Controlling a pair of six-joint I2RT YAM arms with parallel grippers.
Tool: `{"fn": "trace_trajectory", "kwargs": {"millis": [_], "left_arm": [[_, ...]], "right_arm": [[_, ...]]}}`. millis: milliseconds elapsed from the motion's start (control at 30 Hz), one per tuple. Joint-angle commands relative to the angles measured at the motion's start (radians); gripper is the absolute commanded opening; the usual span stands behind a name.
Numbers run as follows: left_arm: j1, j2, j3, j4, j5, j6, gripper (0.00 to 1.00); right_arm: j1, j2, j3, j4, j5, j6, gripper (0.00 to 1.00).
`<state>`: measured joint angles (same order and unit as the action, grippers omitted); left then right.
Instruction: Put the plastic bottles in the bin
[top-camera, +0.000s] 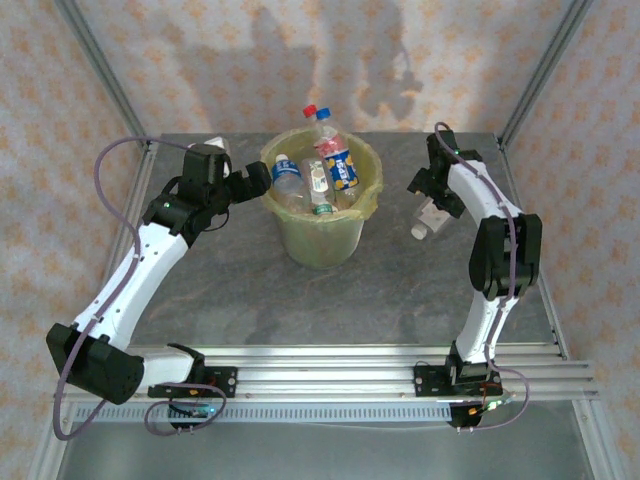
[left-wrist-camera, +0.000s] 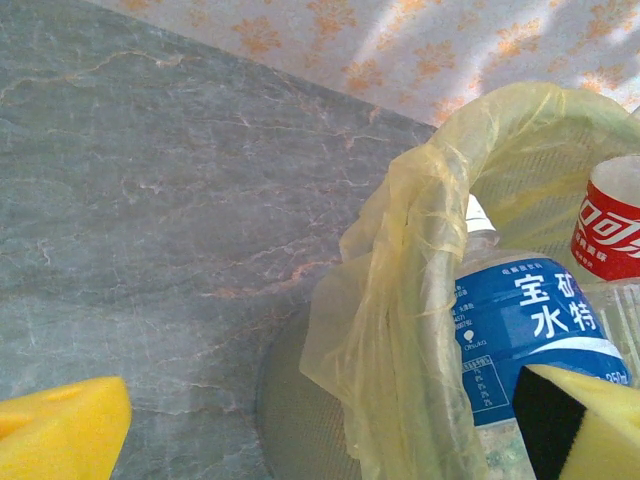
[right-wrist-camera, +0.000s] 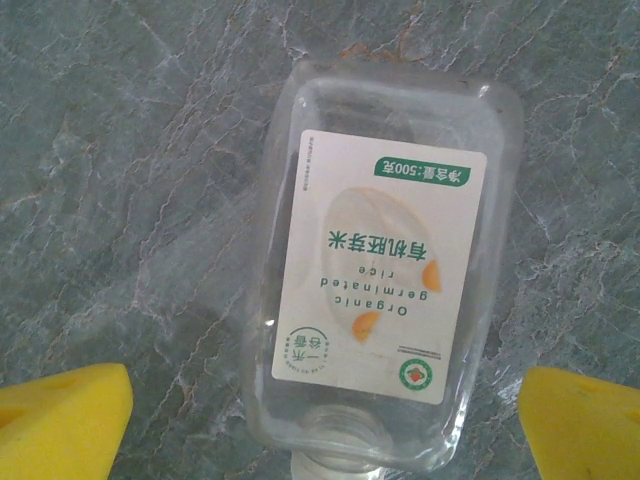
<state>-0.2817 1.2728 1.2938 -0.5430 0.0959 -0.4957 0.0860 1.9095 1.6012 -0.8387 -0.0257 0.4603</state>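
Setting: a grey, marble-veined tabletop (top-camera: 400, 290), enclosed by walls papered in a pale orange floral print (top-camera: 200, 60) and edged with aluminium rail. Receptacle: a round pale-green plastic bin (top-camera: 322, 240), lined with a translucent yellow bag (left-wrist-camera: 400, 300) folded over its rim, is stood upright at the middle of the far half of the table. Contents already deposited: several clear plastic bottles are seen inside. Among them are a tall bottle with a blue label and blue cap (top-camera: 340, 160) that rises above the rim, a red-capped bottle (top-camera: 310, 112) beside it, and a blue-labelled water bottle (left-wrist-camera: 525, 320) leaning at the left wall. The exact count cannot be told, as they are piled over one another. Item outstanding: one clear, flat-sided plastic bottle with a white label (right-wrist-camera: 385, 270) is laid on its side on the table, apart from the bin on its right, label uppermost. Tools: the left gripper (left-wrist-camera: 320, 435) is set with its yellow foam pads (left-wrist-camera: 60, 425) wide apart astride the bin's left rim, one pad outside and one over the contents, and nothing is gripped. The right gripper (right-wrist-camera: 320, 425) is poised directly over the lying bottle, pads spread to either side of its neck end and clear of it, with no hold taken. Status, as judged: the greater part of the task is done, and at least one bottle is left to be grasped, carried across and dropped in. The table's far-left corner is partly hidden by the left arm, so a further bottle there cannot be ruled out.
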Motion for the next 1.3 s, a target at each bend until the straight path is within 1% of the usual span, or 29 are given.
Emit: {"fn": "trace_trajectory", "kwargs": {"millis": [0,233,467,500,567,667,733,800,833,967,1067,1133,1267], "left_arm": [[-0.005,0.001,0.029,-0.027,-0.025,0.024,1.0],[-0.005,-0.001,0.025,-0.029,-0.027,0.025,1.0],[-0.005,0.0,0.026,-0.03,-0.028,0.022,1.0],[-0.005,-0.003,0.026,-0.032,-0.03,0.023,1.0],[-0.005,-0.001,0.025,-0.035,-0.037,0.023,1.0],[-0.005,-0.001,0.025,-0.04,-0.045,0.025,1.0],[-0.005,0.002,0.025,-0.041,-0.048,0.026,1.0],[-0.005,0.003,0.025,-0.041,-0.048,0.027,1.0],[-0.006,0.004,0.025,-0.041,-0.048,0.028,1.0],[-0.005,0.006,0.024,-0.04,-0.054,0.028,1.0],[-0.005,0.003,0.021,-0.043,-0.063,0.03,1.0],[-0.005,0.0,0.019,-0.047,-0.07,0.031,1.0],[-0.005,-0.005,0.02,-0.049,-0.078,0.031,1.0]], "right_arm": [[-0.013,0.04,-0.011,0.01,0.044,0.034,0.99],[-0.047,0.11,-0.052,0.047,-0.009,0.03,0.99],[-0.052,0.18,-0.07,0.089,-0.045,0.015,1.0],[-0.052,0.189,-0.069,0.093,-0.046,0.01,0.98],[-0.052,0.196,-0.073,0.1,-0.046,0.003,0.92],[-0.052,0.18,-0.081,0.1,-0.039,-0.005,0.71],[-0.052,0.137,-0.101,0.103,-0.026,-0.007,0.62],[-0.052,0.081,-0.115,0.094,-0.016,-0.013,0.57],[-0.052,0.043,-0.121,0.085,-0.014,-0.018,0.56],[-0.044,-0.125,-0.122,0.051,-0.027,-0.041,0.55],[-0.015,-0.25,-0.089,0.018,-0.051,-0.072,0.55],[0.021,-0.32,-0.041,-0.014,-0.067,-0.095,0.54],[0.111,-0.411,0.067,-0.056,-0.113,-0.137,0.54]]}}
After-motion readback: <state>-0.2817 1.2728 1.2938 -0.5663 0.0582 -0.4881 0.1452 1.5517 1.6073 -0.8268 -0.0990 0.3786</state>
